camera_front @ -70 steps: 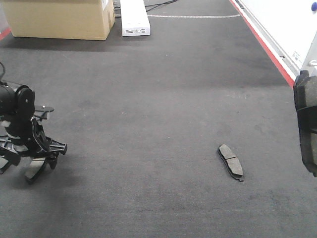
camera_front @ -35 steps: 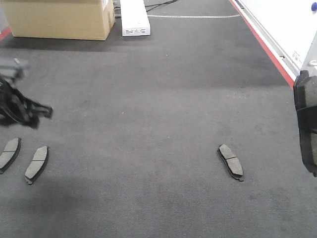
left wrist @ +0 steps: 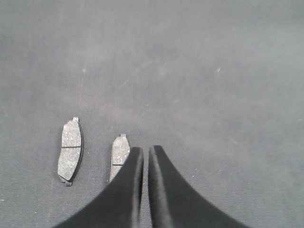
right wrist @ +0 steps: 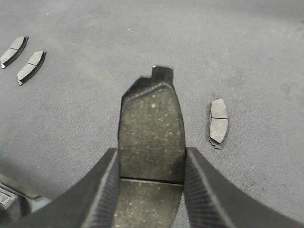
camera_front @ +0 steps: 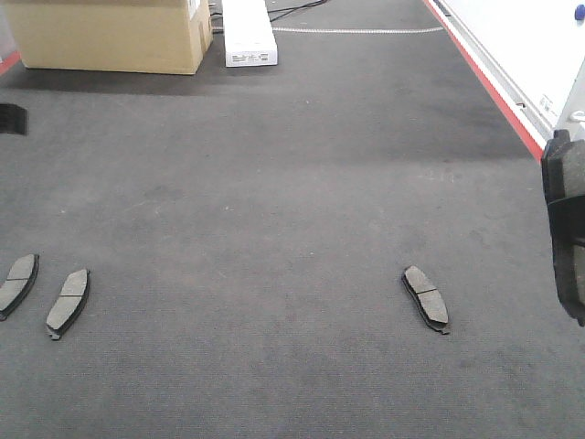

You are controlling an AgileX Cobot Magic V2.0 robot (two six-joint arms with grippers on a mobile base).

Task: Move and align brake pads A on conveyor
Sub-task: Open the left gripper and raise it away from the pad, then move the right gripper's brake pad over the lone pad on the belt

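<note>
Two brake pads (camera_front: 18, 284) (camera_front: 69, 302) lie side by side, grey face up, at the left of the dark conveyor (camera_front: 274, 183). A third pad (camera_front: 427, 298) lies alone towards the right. My left gripper (left wrist: 145, 150) hangs high above the belt, its fingers shut with nothing between them. In the front view only a dark bit of that arm (camera_front: 11, 119) shows at the left edge. My right gripper (right wrist: 151, 151) is shut on a fourth pad (right wrist: 151, 128), which shows at the right edge (camera_front: 567, 238) in the front view.
A cardboard box (camera_front: 110, 37) and a white box (camera_front: 249, 32) stand at the far end of the belt. A red edge stripe (camera_front: 484, 82) runs along the right side, with a white surface (camera_front: 521, 37) beyond it.
My left arm rose from over the two left pads and drew back almost out of the front view, leaving both pads lying uncovered. The right gripper and its pad stayed still.
</note>
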